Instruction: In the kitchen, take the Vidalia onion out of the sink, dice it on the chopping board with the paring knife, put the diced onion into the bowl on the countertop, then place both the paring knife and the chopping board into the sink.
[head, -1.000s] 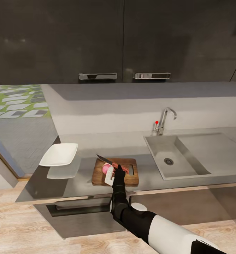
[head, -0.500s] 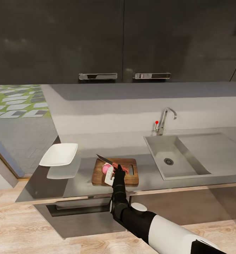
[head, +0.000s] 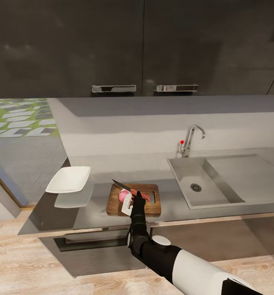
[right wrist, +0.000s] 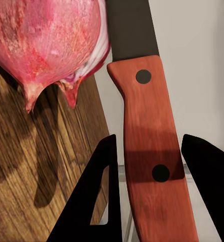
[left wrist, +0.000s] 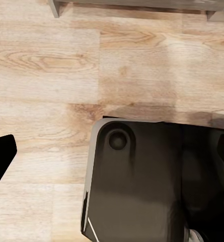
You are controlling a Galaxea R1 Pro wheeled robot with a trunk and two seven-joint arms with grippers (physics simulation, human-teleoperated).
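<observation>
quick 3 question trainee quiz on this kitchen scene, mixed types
1. True or false: the onion lies on the board.
2. What does the right gripper hold? A) bowl B) knife C) tap
3. Fill in: the bowl stands on the counter on the board's ___ side in the head view.

Key
1. True.
2. B: its fingers flank the knife handle.
3. Left; the sink is on the other side.
</observation>
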